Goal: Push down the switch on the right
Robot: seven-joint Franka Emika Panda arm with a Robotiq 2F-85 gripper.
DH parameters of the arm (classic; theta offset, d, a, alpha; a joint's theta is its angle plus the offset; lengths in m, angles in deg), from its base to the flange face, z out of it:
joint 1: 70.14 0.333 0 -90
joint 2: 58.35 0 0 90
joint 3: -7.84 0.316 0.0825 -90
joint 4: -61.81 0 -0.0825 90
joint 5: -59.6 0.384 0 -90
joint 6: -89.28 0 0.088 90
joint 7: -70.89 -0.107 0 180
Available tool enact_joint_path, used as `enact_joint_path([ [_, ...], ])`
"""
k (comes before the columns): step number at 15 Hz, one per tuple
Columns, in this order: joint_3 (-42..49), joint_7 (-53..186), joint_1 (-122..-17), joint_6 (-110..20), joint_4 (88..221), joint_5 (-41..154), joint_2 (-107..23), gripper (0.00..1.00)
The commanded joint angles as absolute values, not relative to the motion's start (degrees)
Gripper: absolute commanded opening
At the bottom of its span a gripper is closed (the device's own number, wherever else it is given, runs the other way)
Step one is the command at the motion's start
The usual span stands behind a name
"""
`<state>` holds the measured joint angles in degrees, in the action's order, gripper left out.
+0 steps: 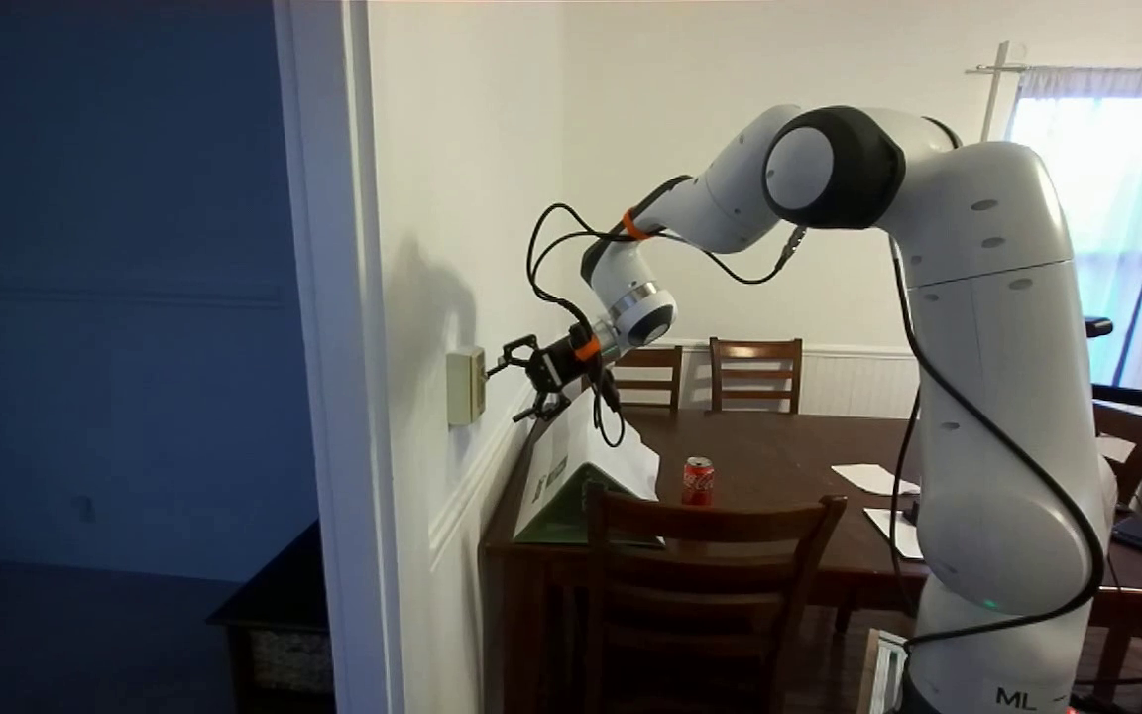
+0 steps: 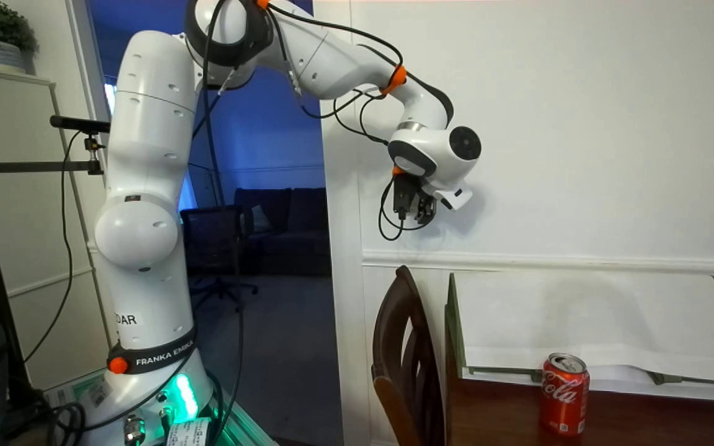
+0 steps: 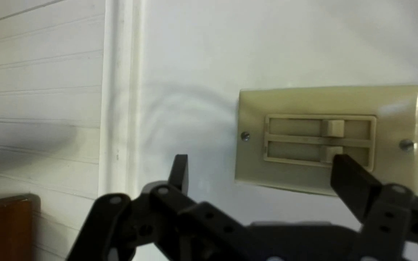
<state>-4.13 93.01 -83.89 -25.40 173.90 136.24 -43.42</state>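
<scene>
The cream-beige switch plate (image 1: pixel 466 389) is on the white wall in an exterior view. In the wrist view the plate (image 3: pixel 303 101) lies sideways, the wall's lower trim to the left. It holds two small sliding toggles, an upper one (image 3: pixel 334 128) and a lower one (image 3: pixel 330 153), which is the right-hand switch (image 3: pixel 330 153). Both sit toward the plate's upper end. My gripper (image 3: pixel 261 157) is open and empty. Its right finger in the wrist view overlaps the lower toggle's edge; contact cannot be told. The gripper (image 1: pixel 502 397) has its upper finger at the plate in an exterior view.
A wall trim rail (image 3: pixel 120 98) runs below the plate. A dark wooden table (image 1: pixel 779 436) bears a folded white-green board (image 1: pixel 571 496) and a red cola can (image 1: pixel 698 481). A wooden chair (image 1: pixel 720 526) stands by the table. A door frame (image 1: pixel 348 297) is beside the plate.
</scene>
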Motion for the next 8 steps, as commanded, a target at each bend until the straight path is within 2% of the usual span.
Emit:
enact_joint_path([
  [1,-3.7,92.7,-83.9,-26.6,172.3,138.0,-41.9,1.0],
  [8,-3.6,92.5,-83.5,-27.7,172.6,136.9,-41.4,1.0],
])
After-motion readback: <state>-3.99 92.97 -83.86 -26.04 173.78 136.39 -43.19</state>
